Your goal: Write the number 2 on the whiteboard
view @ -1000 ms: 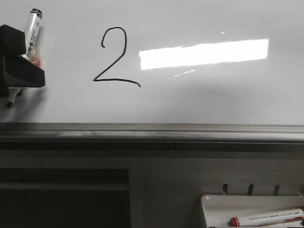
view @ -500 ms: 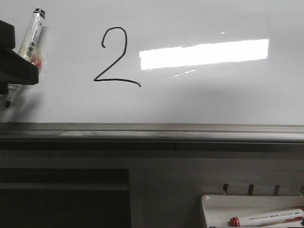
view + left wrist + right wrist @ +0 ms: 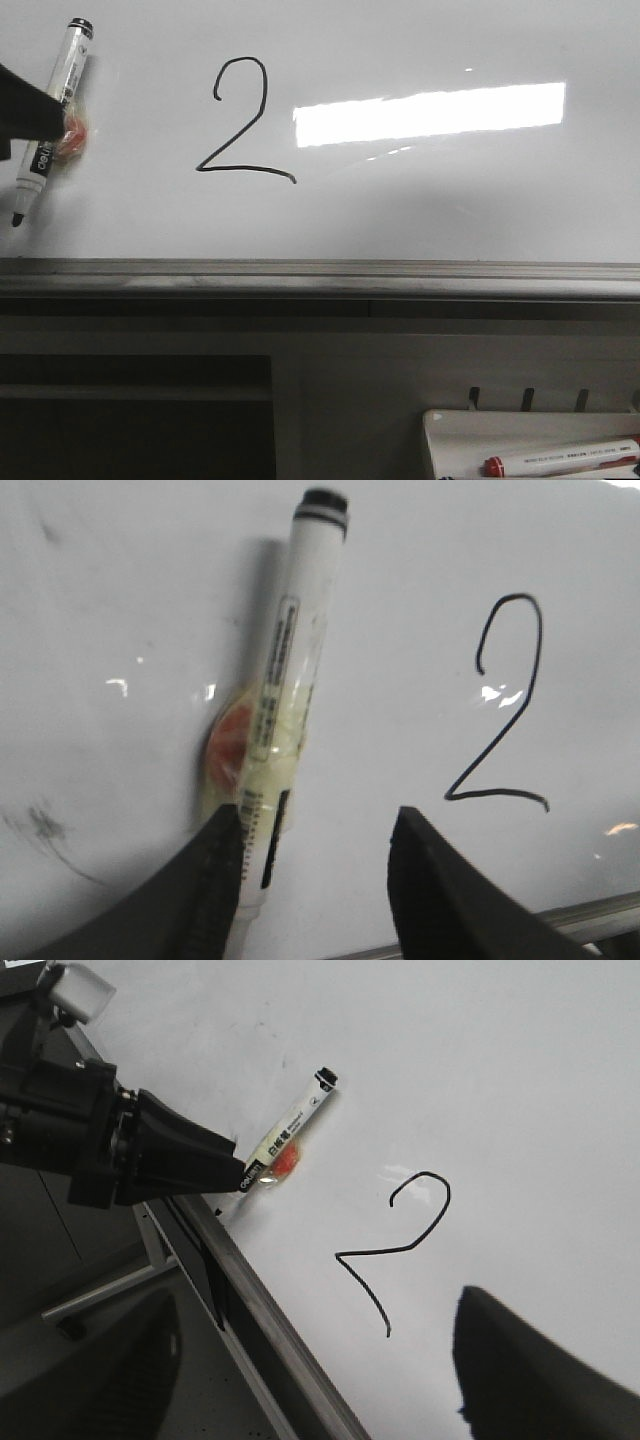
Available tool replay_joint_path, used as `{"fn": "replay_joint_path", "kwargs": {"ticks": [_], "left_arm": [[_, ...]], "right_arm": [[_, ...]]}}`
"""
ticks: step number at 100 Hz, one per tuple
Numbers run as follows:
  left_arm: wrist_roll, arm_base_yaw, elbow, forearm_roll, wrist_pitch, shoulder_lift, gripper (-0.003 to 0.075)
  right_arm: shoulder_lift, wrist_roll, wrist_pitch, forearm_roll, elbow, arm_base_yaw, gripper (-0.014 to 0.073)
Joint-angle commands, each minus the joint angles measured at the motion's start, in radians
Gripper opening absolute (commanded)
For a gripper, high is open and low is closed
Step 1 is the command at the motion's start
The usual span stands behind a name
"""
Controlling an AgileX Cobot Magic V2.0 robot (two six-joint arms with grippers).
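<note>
A black number 2 (image 3: 232, 135) is drawn on the whiteboard (image 3: 450, 210), left of the bright glare. It also shows in the left wrist view as the number 2 (image 3: 497, 730) and in the right wrist view as the number 2 (image 3: 362, 1290). A white marker (image 3: 72, 60) with an orange blob at its middle lies against the board, tip down. My left gripper (image 3: 318, 830) is open, and the marker (image 3: 290, 660) lies beside one finger, not clamped. Only a dark corner of the left gripper (image 3: 22, 108) shows at the front view's left edge. My right gripper (image 3: 320, 1380) is open and holds nothing.
A grey metal ledge (image 3: 320, 278) runs along the board's lower edge. Below it at the right, a small white tray (image 3: 450, 430) holds a red-capped marker (image 3: 560, 458). A dark recess lies at the lower left.
The left gripper has drawn back to the left and let go of the marker, which stays against the board. The 2 is unchanged.
</note>
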Motion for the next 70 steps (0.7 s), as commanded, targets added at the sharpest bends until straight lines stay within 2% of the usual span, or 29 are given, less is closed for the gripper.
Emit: {"fn": "replay_joint_path", "kwargs": {"ticks": [1,10,20,30,44,52,59,70], "left_arm": [[-0.003,0.002,-0.033,0.010,-0.054,-0.056,0.0315],[-0.003,0.002,-0.033,0.011,-0.019,-0.113,0.0302],[-0.003,0.002,-0.031,0.039,0.000,-0.188,0.0169],[-0.003,0.002,-0.027,0.102,0.000,-0.281,-0.0022],[-0.002,0.002,-0.011,0.169,0.000,-0.423,-0.0020],[-0.002,0.002,0.012,0.274,0.000,-0.505,-0.0020],[-0.002,0.002,0.040,0.375,0.000,-0.567,-0.0020],[-0.002,0.002,0.078,0.394,0.000,-0.644,-0.0020]], "right_arm": [[-0.017,-0.008,-0.037,0.004,-0.036,-0.006,0.0339],[-0.020,-0.008,-0.005,-0.005,-0.036,-0.006,0.0143],[-0.048,-0.008,0.020,-0.031,-0.032,-0.006,-0.0076],[-0.102,-0.008,-0.028,-0.034,0.006,-0.006,-0.0066],[-0.245,-0.008,-0.167,-0.037,0.123,-0.006,-0.0067],[-0.341,-0.008,-0.233,-0.037,0.211,-0.006,-0.0067],[-0.416,-0.008,-0.248,-0.040,0.295,-0.006,-0.0067],[-0.512,-0.008,-0.248,-0.040,0.420,-0.006,-0.0067]]}}
